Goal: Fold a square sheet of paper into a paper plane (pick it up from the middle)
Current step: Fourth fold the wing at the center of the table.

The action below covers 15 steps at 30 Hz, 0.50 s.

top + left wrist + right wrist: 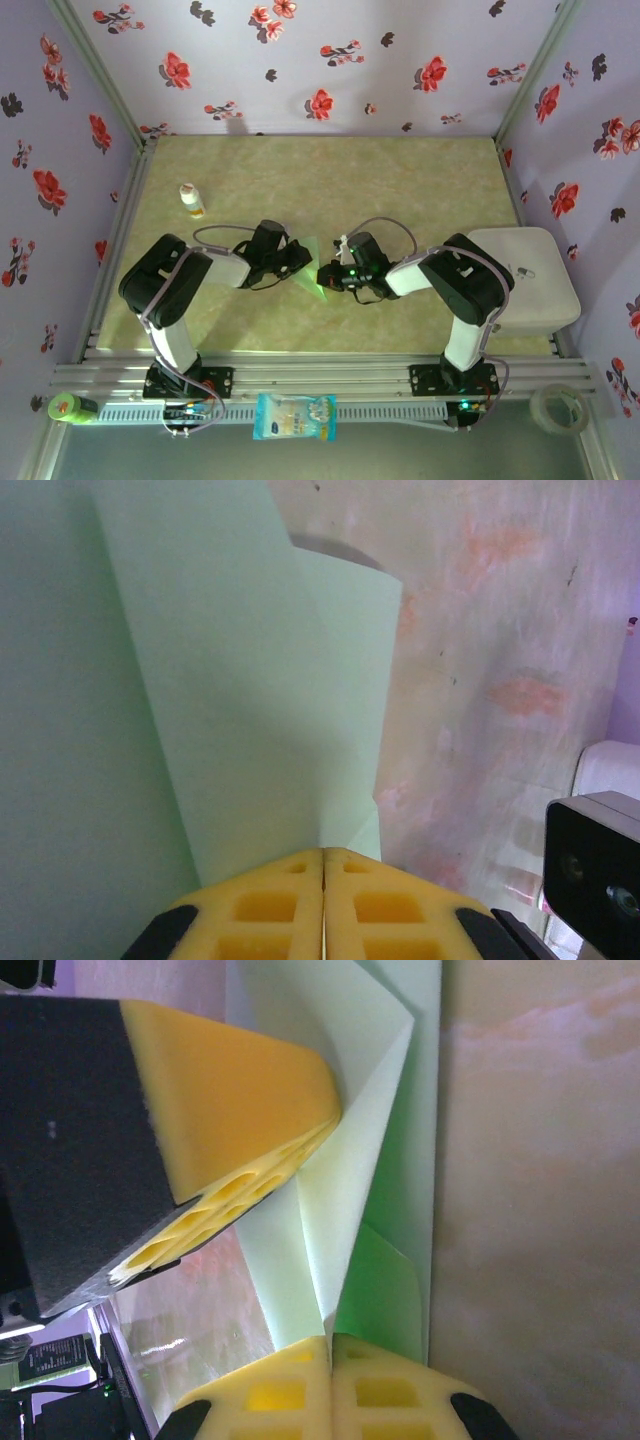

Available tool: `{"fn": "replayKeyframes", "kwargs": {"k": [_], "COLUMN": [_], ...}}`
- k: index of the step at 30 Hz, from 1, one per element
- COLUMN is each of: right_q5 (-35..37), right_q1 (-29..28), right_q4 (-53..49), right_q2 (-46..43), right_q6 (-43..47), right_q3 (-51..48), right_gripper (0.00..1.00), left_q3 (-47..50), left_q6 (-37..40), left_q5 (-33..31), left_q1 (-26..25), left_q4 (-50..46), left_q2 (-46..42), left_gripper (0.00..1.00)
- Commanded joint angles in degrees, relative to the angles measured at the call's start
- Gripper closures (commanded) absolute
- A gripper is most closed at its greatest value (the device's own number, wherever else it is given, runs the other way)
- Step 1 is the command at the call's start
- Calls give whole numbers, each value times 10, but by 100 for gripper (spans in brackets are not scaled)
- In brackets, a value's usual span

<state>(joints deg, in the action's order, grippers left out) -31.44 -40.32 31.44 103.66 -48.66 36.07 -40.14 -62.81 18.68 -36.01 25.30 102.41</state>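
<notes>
Left fingers and right fingers clamp the thin mint-green square sheet of paper, creased layers extending toward 12 o'clock.

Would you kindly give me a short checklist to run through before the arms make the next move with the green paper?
1. Left end effector shut on the paper: ok.
2. Right end effector shut on the same paper: ok.
3. Paper held between the two arms, mid-table: ok.
4. Folded layers lined up edge to edge: cannot tell.
5. Paper lifted off the table: cannot tell.
6. White bottle stands apart from the paper and both arms: ok.
</notes>
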Motion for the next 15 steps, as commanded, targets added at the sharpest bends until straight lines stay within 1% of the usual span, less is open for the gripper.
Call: {"fn": "replayKeyframes", "kwargs": {"k": [1,8,13,15], "right_q5": [10,7,-5,-9], "right_q1": [4,6,6,6], "right_q4": [-57,-62,-60,-64], "right_q2": [25,21,7,-5], "right_q6": [1,-3,-14,-19], "right_q3": [-1,2,0,-1], "right_gripper": [100,97,89,87], "left_q3": [-12,-17,-24,-24], "left_q6": [15,18,28,29], "left_q5": [-3,0,7,8], "left_q1": [6,6,6,6], "left_q4": [-18,-28,-47,-53], "left_q2": [13,22,27,28], "left_gripper": [92,93,93,93]}}
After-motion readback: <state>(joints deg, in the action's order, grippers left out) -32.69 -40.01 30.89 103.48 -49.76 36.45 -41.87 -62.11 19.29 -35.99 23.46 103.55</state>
